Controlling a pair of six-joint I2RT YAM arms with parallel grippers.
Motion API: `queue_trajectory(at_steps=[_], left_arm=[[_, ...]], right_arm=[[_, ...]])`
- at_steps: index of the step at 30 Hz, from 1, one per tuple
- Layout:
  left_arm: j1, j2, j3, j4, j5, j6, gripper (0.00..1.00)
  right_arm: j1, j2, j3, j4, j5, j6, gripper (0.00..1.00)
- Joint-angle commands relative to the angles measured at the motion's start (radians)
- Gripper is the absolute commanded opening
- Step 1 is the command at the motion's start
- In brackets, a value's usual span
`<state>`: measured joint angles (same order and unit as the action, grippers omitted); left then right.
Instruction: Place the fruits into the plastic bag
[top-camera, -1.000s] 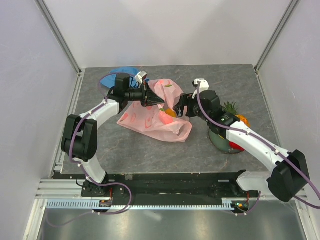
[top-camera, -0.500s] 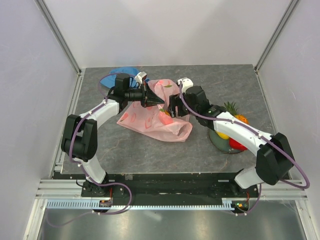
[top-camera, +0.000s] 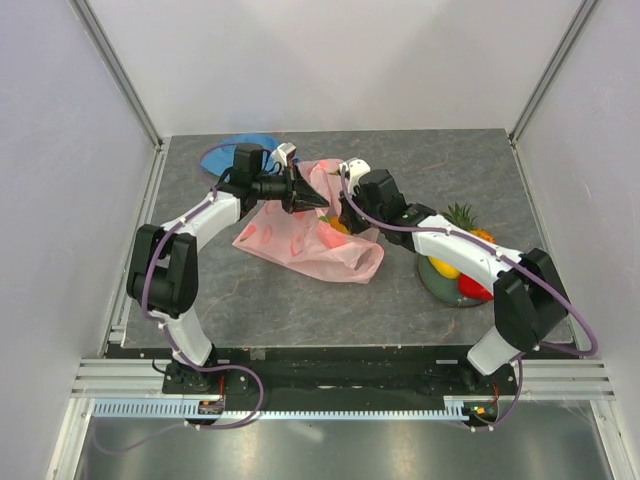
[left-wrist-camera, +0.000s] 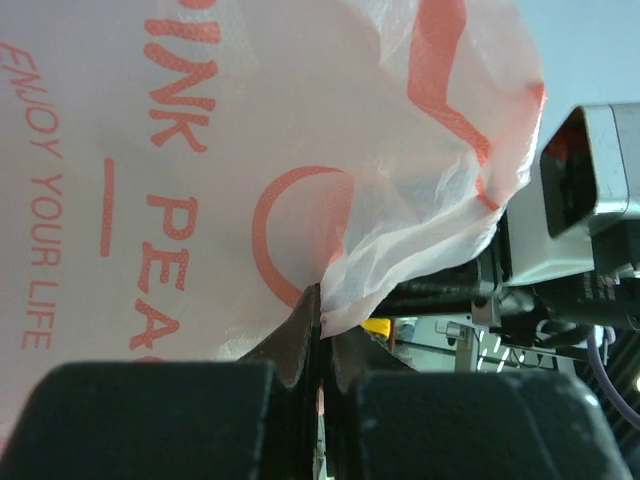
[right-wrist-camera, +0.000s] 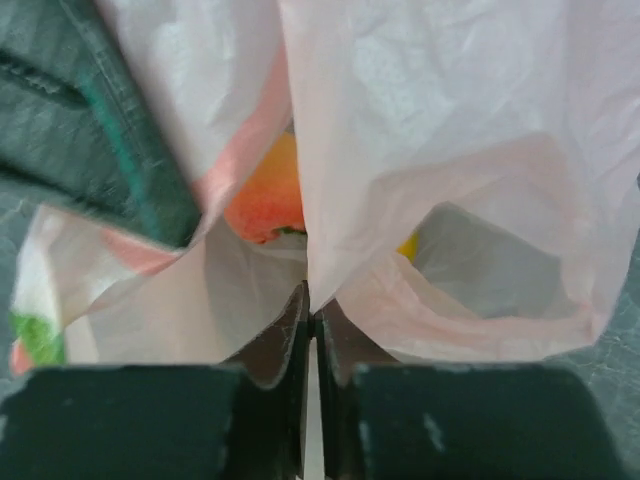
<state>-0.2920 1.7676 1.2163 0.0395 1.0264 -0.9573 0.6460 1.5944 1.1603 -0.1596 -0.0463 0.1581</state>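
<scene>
The pink plastic bag lies mid-table, its mouth lifted. My left gripper is shut on the bag's upper edge, the film pinched between its fingertips. My right gripper is shut on the opposite edge of the bag, a thin fold caught at its tips. Inside the bag shows a pink-orange peach. On the dark plate to the right lie a yellow mango, a red fruit and the pineapple.
A blue cloth hat lies at the back left behind the left arm. The right arm's wrist camera fills the right side of the left wrist view. Grey walls close in the table on three sides.
My right arm moved a little left and down to the bag's mouth and its jaws closed on the bag's edge. The left gripper kept its hold and barely moved.
</scene>
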Motion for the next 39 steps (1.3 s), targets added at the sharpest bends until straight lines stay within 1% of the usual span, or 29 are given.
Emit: queue_trajectory(at_steps=[1, 2, 4, 9, 12, 15, 16, 18, 21, 22, 24, 25, 27, 28, 30, 31, 32, 34, 35, 37, 38, 39], left_arm=[[0.005, 0.056, 0.182, -0.225, -0.055, 0.239, 0.01], [0.005, 0.068, 0.205, -0.249, -0.063, 0.261, 0.02], [0.005, 0.101, 0.259, -0.285, -0.084, 0.302, 0.01], [0.001, 0.161, 0.353, -0.303, -0.091, 0.361, 0.02], [-0.013, 0.188, 0.388, -0.311, -0.072, 0.388, 0.05], [-0.045, 0.205, 0.404, -0.314, -0.051, 0.411, 0.10], [-0.067, 0.208, 0.405, -0.316, -0.046, 0.420, 0.13], [-0.090, 0.217, 0.411, -0.316, -0.034, 0.427, 0.16], [-0.125, 0.227, 0.423, -0.320, -0.035, 0.442, 0.26], [-0.136, 0.225, 0.425, -0.322, -0.040, 0.445, 0.35], [-0.136, 0.207, 0.433, -0.320, -0.054, 0.462, 0.46], [-0.137, 0.193, 0.434, -0.325, -0.067, 0.474, 0.56], [-0.136, 0.158, 0.436, -0.331, -0.106, 0.514, 0.63], [-0.136, 0.115, 0.434, -0.332, -0.124, 0.528, 0.68], [-0.136, 0.066, 0.414, -0.332, -0.190, 0.561, 0.71], [-0.136, 0.003, 0.402, -0.332, -0.221, 0.574, 0.73], [-0.136, -0.028, 0.369, -0.332, -0.294, 0.597, 0.75], [-0.137, -0.132, 0.326, -0.326, -0.382, 0.615, 0.77], [-0.136, -0.173, 0.274, -0.323, -0.490, 0.621, 0.78], [-0.139, -0.320, 0.178, -0.305, -0.717, 0.615, 0.80], [-0.141, -0.353, 0.111, -0.300, -0.770, 0.608, 0.80], [-0.145, -0.387, 0.079, -0.300, -0.819, 0.605, 0.80]], right_arm=[[0.004, -0.019, 0.065, -0.056, -0.024, -0.026, 0.03], [0.003, -0.030, 0.064, -0.070, -0.020, -0.022, 0.00], [0.001, -0.073, 0.059, -0.112, -0.004, 0.006, 0.00], [0.000, -0.166, 0.042, -0.224, 0.040, 0.113, 0.00], [0.000, -0.207, 0.027, -0.305, 0.061, 0.199, 0.00], [0.000, -0.250, 0.006, -0.333, 0.066, 0.274, 0.00], [0.000, -0.258, 0.003, -0.353, 0.069, 0.294, 0.00], [0.000, -0.283, 0.004, -0.395, 0.080, 0.346, 0.00], [-0.002, -0.321, -0.001, -0.443, 0.121, 0.421, 0.00], [0.000, -0.330, -0.005, -0.446, 0.131, 0.440, 0.00], [0.000, -0.352, -0.014, -0.452, 0.163, 0.490, 0.00], [0.000, -0.355, -0.019, -0.452, 0.177, 0.512, 0.00], [-0.002, -0.353, -0.022, -0.451, 0.203, 0.550, 0.00], [0.000, -0.352, -0.019, -0.449, 0.204, 0.560, 0.00], [0.000, -0.334, -0.013, -0.434, 0.207, 0.577, 0.00], [0.000, -0.320, -0.008, -0.426, 0.204, 0.590, 0.00], [0.000, -0.312, -0.007, -0.410, 0.203, 0.600, 0.00], [-0.002, -0.300, -0.002, -0.400, 0.200, 0.632, 0.00], [0.000, -0.286, -0.002, -0.385, 0.197, 0.641, 0.00], [0.001, -0.266, -0.008, -0.362, 0.188, 0.676, 0.00], [0.001, -0.261, -0.011, -0.342, 0.181, 0.684, 0.00], [0.001, -0.255, -0.013, -0.333, 0.175, 0.689, 0.00]])
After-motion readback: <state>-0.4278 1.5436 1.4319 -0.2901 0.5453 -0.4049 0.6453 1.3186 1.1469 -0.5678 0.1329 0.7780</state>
